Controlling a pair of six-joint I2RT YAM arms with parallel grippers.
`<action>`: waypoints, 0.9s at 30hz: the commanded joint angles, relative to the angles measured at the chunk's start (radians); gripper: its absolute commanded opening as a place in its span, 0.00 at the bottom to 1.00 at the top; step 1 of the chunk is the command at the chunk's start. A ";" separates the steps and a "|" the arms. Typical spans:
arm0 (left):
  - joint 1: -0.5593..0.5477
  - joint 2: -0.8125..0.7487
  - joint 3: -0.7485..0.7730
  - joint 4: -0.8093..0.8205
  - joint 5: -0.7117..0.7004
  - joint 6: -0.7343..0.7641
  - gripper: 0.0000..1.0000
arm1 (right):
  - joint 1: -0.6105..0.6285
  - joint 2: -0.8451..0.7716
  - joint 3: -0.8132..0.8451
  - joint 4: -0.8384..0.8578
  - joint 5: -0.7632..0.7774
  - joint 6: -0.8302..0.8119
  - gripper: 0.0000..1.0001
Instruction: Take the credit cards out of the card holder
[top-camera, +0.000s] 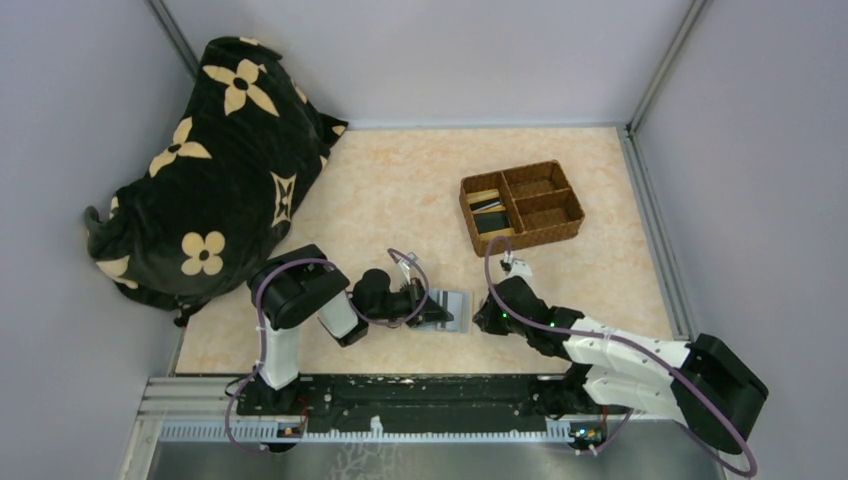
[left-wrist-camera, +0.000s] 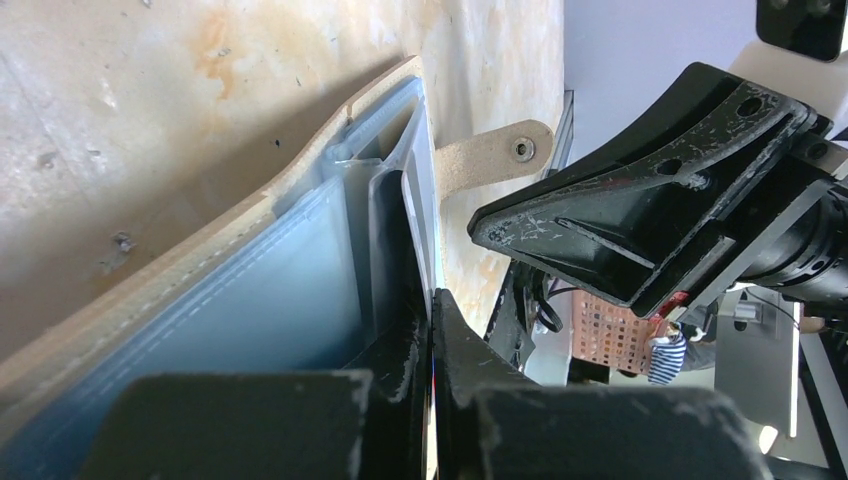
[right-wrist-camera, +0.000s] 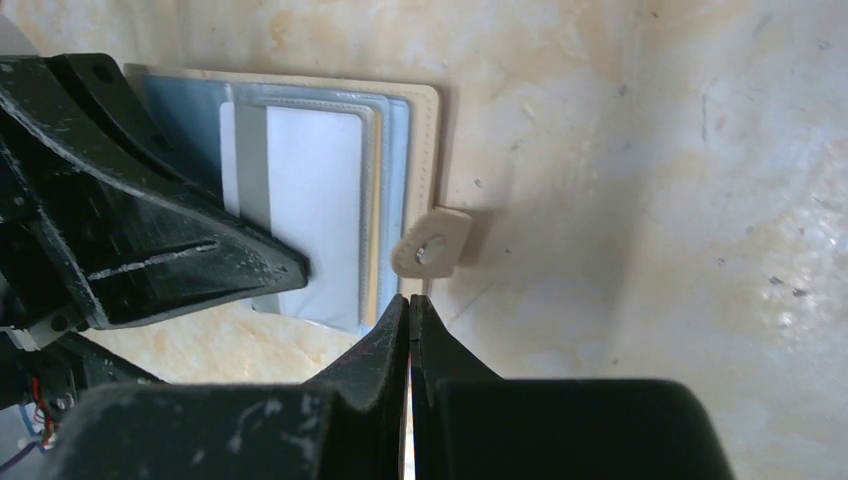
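Observation:
The card holder (top-camera: 452, 305) lies open on the table, cream outside (right-wrist-camera: 428, 110), pale blue inside (left-wrist-camera: 270, 290). Its snap tab (right-wrist-camera: 432, 245) sticks out to the side. A pale grey-white credit card (right-wrist-camera: 312, 200) with a grey stripe shows in its pocket, with a tan one's edge (right-wrist-camera: 373, 210) beside it. My left gripper (left-wrist-camera: 432, 295) is shut on the thin edge of the credit card (left-wrist-camera: 412, 225). My right gripper (right-wrist-camera: 409, 298) is shut with nothing between its fingers, its tips at the holder's edge just below the tab.
A brown woven tray (top-camera: 548, 225) stands further back on the right, with cards (top-camera: 488, 212) in its left compartment. A black bag with cream flowers (top-camera: 210, 170) fills the far left. Grey walls surround the table.

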 joint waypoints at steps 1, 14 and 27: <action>0.000 0.028 -0.011 0.034 0.008 0.003 0.04 | 0.010 0.056 0.077 0.109 -0.031 -0.047 0.00; 0.000 0.011 -0.028 0.031 -0.001 0.004 0.06 | 0.013 0.247 0.068 0.239 -0.070 -0.044 0.00; 0.011 -0.004 -0.071 0.054 -0.009 0.007 0.20 | 0.012 0.188 -0.037 0.194 -0.026 0.011 0.00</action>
